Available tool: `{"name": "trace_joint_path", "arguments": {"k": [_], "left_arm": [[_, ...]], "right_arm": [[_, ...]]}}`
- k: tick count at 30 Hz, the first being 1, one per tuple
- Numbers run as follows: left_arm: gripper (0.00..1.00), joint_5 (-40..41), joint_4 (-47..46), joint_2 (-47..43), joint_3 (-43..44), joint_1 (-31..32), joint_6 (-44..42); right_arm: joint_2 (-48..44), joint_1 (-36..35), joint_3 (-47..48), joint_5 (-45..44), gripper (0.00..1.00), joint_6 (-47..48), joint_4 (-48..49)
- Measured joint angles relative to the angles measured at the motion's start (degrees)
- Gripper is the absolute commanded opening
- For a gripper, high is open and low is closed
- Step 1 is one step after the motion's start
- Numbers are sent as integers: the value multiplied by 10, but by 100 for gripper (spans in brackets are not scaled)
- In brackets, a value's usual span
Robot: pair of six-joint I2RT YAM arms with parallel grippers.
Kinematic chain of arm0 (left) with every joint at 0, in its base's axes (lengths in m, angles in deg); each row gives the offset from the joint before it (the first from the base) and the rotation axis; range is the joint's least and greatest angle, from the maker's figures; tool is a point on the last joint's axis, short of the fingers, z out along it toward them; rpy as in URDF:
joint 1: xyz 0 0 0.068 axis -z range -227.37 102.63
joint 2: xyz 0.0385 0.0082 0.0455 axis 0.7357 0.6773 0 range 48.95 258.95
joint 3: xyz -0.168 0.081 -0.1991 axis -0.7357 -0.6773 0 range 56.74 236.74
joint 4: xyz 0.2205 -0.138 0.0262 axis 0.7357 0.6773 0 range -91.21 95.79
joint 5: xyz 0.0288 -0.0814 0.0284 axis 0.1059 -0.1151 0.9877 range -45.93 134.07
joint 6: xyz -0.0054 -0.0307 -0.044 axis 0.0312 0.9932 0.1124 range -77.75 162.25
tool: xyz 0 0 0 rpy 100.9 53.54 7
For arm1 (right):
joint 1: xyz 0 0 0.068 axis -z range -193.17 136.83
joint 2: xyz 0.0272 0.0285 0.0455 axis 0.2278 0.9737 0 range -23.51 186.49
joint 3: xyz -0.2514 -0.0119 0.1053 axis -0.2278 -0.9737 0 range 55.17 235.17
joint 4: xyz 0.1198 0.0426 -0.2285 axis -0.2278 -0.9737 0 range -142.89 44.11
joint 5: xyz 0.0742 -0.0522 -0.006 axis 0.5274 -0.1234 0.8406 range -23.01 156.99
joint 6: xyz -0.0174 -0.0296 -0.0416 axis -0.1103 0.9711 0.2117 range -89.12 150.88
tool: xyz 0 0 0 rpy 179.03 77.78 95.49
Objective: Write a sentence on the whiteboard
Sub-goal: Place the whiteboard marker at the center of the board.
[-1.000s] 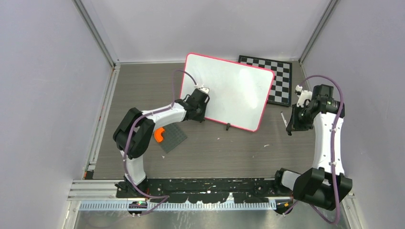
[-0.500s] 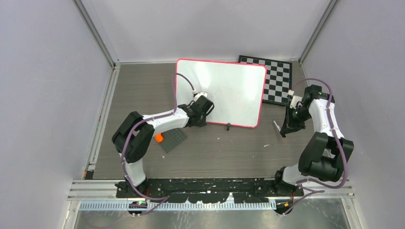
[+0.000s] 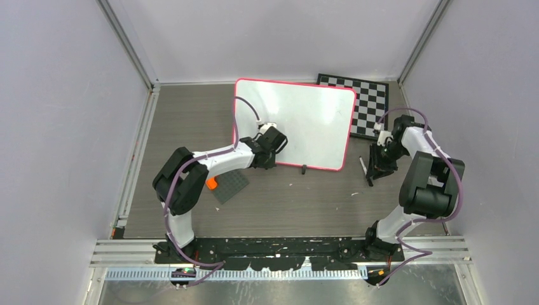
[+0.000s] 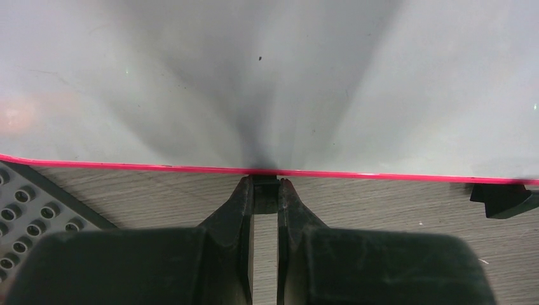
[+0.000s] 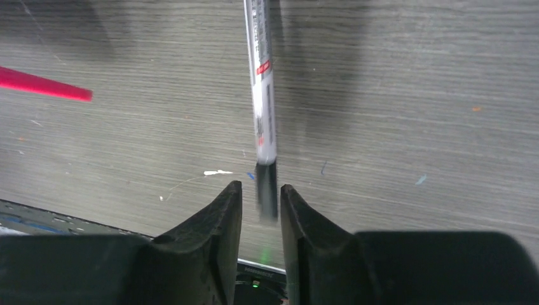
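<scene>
Lying flat near the far edge of the tabletop (image 3: 191, 121), about midway across, the whiteboard (image 3: 305, 121) covers the left part of a chessboard (image 3: 372, 108) in the far right corner; a grey studded plate (image 3: 232, 184) with an orange piece (image 3: 211, 182) sits just off the board's near left corner, under the left arm; the left gripper (image 4: 266, 183) is closed on a black foot at the board's red near rim, with another black foot (image 4: 505, 198) further right along it; beside the board's near right corner, the right gripper (image 5: 261, 187) stands slightly parted, and a blurred marker (image 5: 262, 95) has its dark end between the tips, a gap showing on one side.
</scene>
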Motion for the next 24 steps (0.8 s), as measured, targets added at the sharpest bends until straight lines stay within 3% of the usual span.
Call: {"name": "trace_joint_path", "arguments": {"k": [3,8,10,16,21,24], "left_arm": [[0,0,7,4,6,1,3],[4,0,6,7,9,6,16],[11,1,7,8,10,9,26],[22,2,29,45,61,18,59],[28,-17,27,72,98,30,84],[50,-39,22,72,98,41,88]], "right_arm": [[19,-2,-1,-6,59,4,2],[3,-2,-2,-13,69,7,2],[-29,-2,-4,-10,72,2,4],[-182,-21,-11,21,69,-29,16],[-217,-110,-16,20,64,-74,45],[-208,-152,-26,11,63,-98,71]]}}
